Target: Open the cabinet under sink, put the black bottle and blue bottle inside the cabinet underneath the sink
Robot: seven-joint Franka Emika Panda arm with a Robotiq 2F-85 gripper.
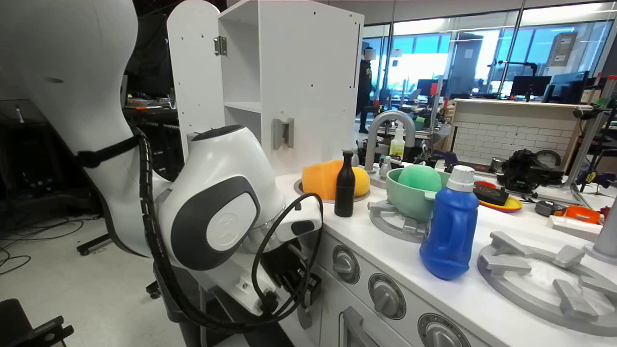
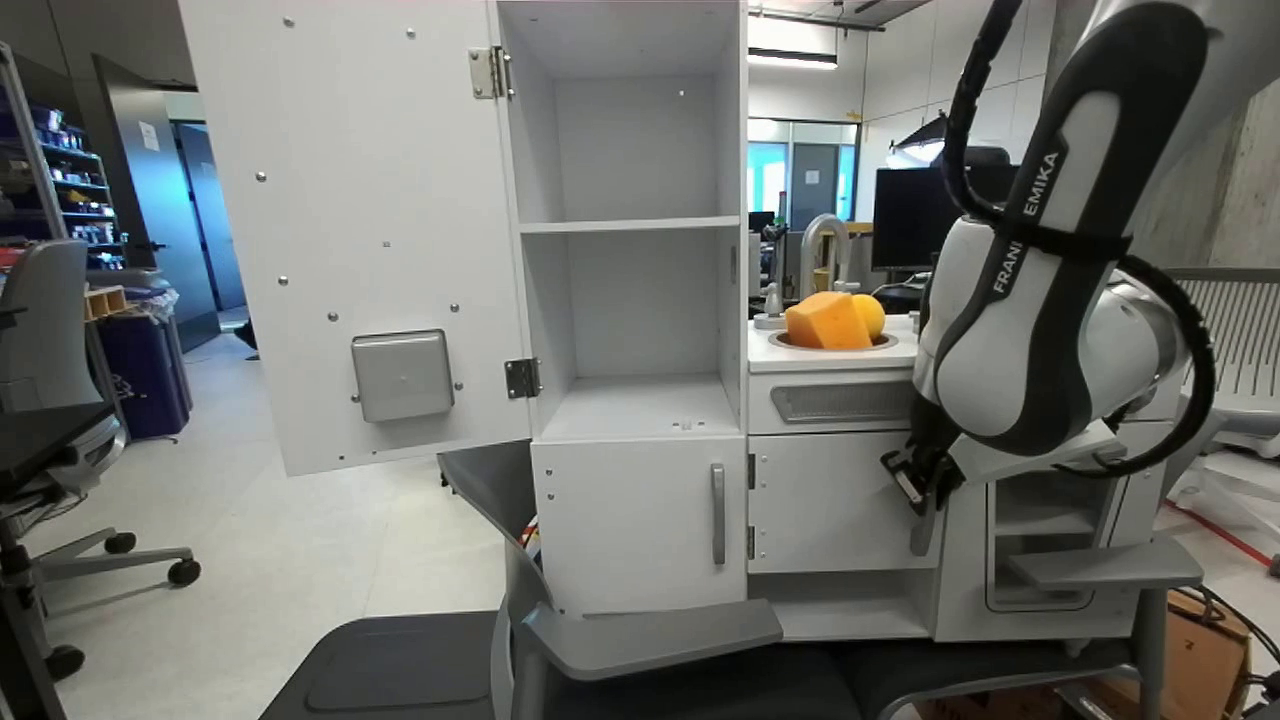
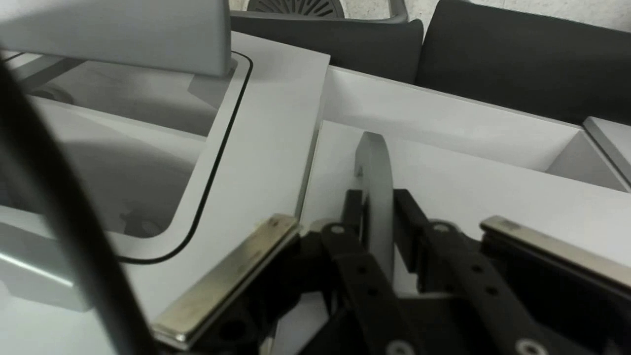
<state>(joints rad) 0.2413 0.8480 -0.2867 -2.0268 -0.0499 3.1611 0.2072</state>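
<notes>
The black bottle (image 1: 345, 190) stands upright on the white countertop beside the sink (image 1: 300, 187). The blue bottle (image 1: 447, 236), with a white cap, stands upright on the countertop between the burners. Neither bottle shows in the wrist view. The white cabinet door (image 2: 830, 500) under the sink is shut. Its grey curved handle (image 3: 378, 170) runs between the fingers of my gripper (image 3: 377, 212), one finger on each side and closed around it. In an exterior view the gripper (image 2: 918, 488) is at the door's edge, and the handle's lower end (image 2: 922, 535) shows below it.
Grey chairs with an armrest (image 2: 1105, 565) and another armrest (image 2: 650, 635) stand close in front of the cabinets. A tall cabinet door (image 2: 380, 230) hangs open. An orange block (image 2: 828, 320) sits in the sink. A green bowl (image 1: 409, 197) rests on a burner. Knobs (image 1: 387, 299) line the front.
</notes>
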